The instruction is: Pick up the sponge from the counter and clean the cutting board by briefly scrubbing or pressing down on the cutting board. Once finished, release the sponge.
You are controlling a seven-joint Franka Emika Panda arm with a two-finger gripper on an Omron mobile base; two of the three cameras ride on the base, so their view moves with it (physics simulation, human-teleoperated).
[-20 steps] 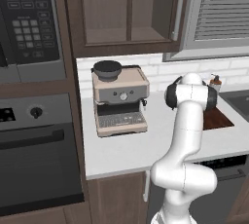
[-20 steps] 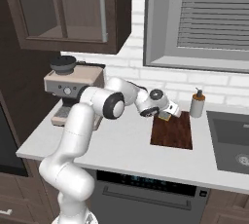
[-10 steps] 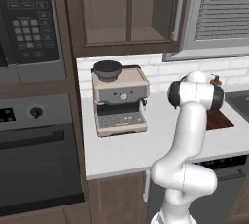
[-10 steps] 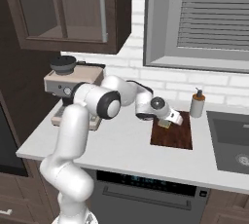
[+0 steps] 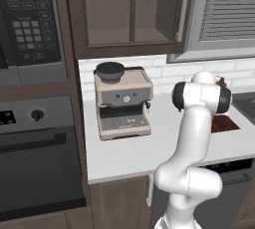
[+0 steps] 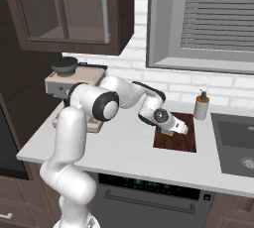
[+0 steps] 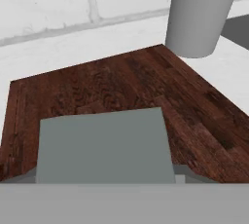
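The cutting board [image 6: 177, 142] is a dark reddish-brown slab on the counter [image 6: 124, 147], between the coffee machine and the sink. My gripper [image 6: 178, 129] hangs low over the board's middle, angled down at it. In the hand view the sponge's grey-green face [image 7: 104, 145] sits right in front of the hand and hides the fingertips. The board's wood grain [image 7: 121, 86] spreads beyond it, very close. Whether the sponge touches the wood I cannot tell. A corner of the board [image 5: 224, 123] shows past my arm in the left base view.
A grey soap dispenser [image 6: 201, 107] stands just to the right of the board's far right corner, seen as a cylinder [image 7: 202, 13] in the hand view. The beige coffee machine [image 5: 122, 101] stands at the left. The sink [image 6: 233, 135] lies right of the board.
The hand has travelled from the board's far left edge out over its middle and dropped lower, carrying the sponge with it.
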